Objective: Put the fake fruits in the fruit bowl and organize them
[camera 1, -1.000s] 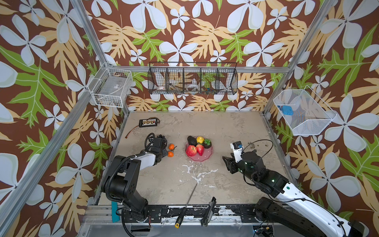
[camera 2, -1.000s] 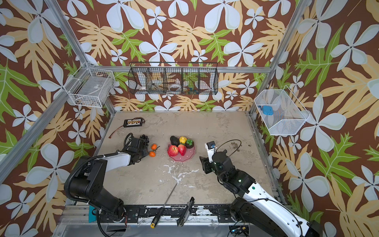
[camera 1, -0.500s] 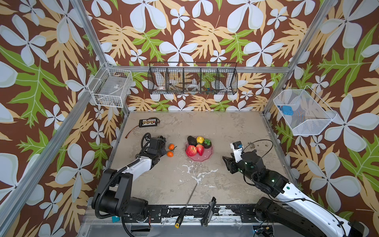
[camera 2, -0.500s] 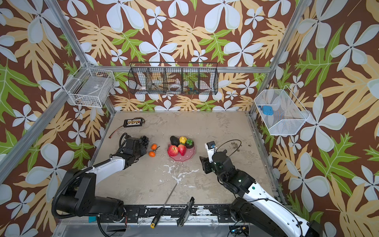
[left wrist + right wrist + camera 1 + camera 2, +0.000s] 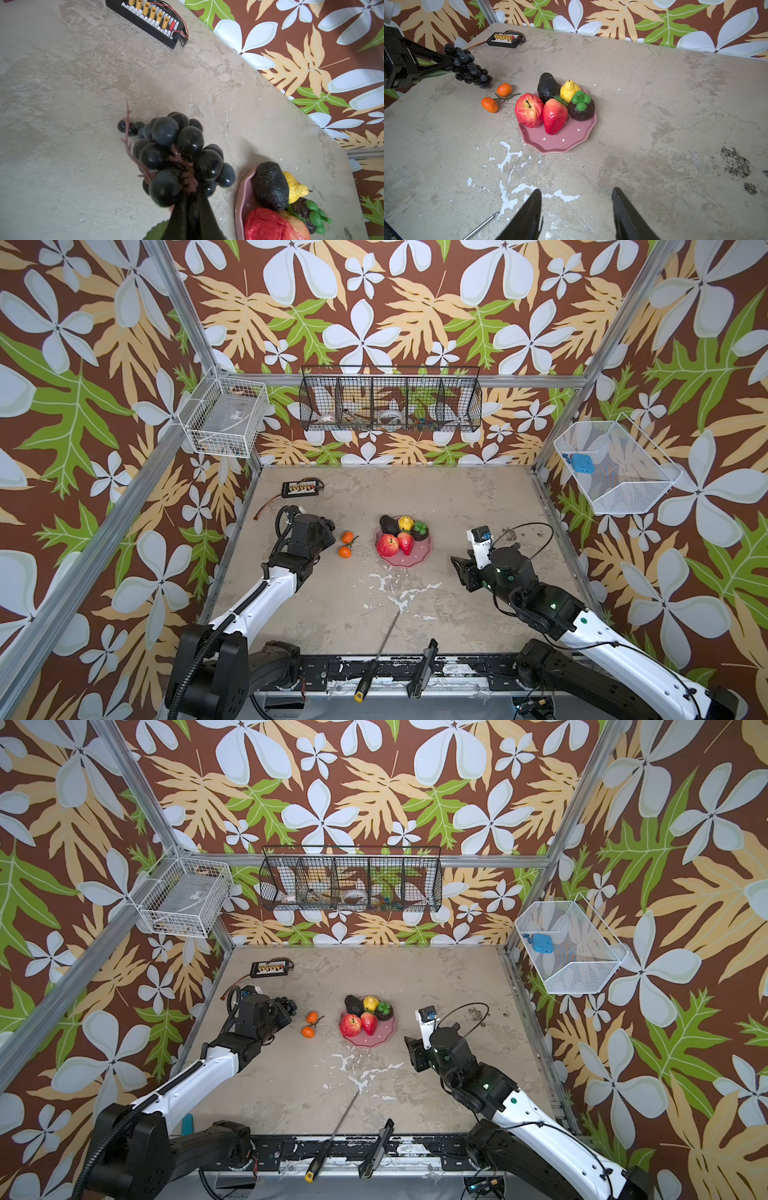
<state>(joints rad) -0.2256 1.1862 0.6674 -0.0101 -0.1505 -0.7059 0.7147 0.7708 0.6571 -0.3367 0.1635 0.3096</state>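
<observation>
Risk: grape bunch (image 5: 176, 155), pinched at its stem, may swing or slip and could knock fruits off the crowded fruit bowl (image 5: 556, 147)
Position: bunch dangles beyond the left gripper (image 5: 190, 199), jaws pressed together on the stem, toward the surface's left edge, oranges (image 5: 504, 89) between it and bowl
Right gripper (image 5: 576, 190): spread, empty

Fruit bowl (image 5: 409, 560) near the centre of the table (image 5: 478, 497). In the bowl: avocado (image 5: 389, 524) and lemon (image 5: 405, 523) along the far side, capped round fruit (image 5: 420, 530) at the right, apple (image 5: 387, 544) and strawberry (image 5: 405, 542) side by side in front, apple leftmost. On the table just left of the bowl: an orange (image 5: 347, 536), with a second orange (image 5: 344, 551) in front of it. Further left: grape bunch (image 5: 176, 153), gripped by the left gripper (image 5: 190, 195). Near the far left corner: connector board (image 5: 301, 488). At the near edge: screwdriver (image 5: 378, 655)
</observation>
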